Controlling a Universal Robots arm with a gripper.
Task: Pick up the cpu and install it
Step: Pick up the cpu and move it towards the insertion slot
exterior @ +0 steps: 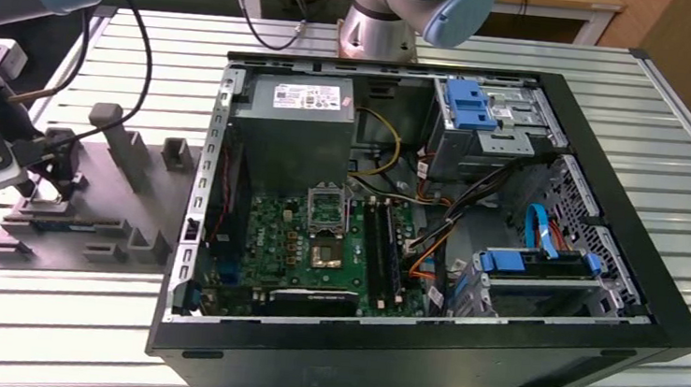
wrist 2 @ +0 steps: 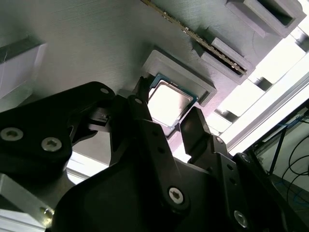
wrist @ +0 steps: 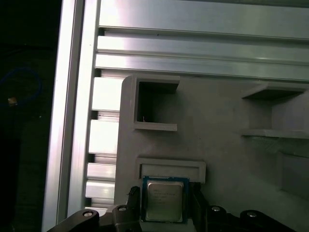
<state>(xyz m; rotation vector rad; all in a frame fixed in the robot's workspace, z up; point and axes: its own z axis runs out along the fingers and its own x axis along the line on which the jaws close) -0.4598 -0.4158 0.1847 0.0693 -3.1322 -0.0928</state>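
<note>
Black fingers [wrist 2: 193,128] of the gripper [wrist 2: 166,110] stand open on either side of the cpu [wrist 2: 169,100]; its silvery top shows in both wrist views. The chip lies just beside a raised pocket wall of the grey parts holder [wrist: 217,145]. The holder rests on the slatted aluminium table [exterior: 59,319], to the exterior view's left of the open computer case [exterior: 608,198].
</note>
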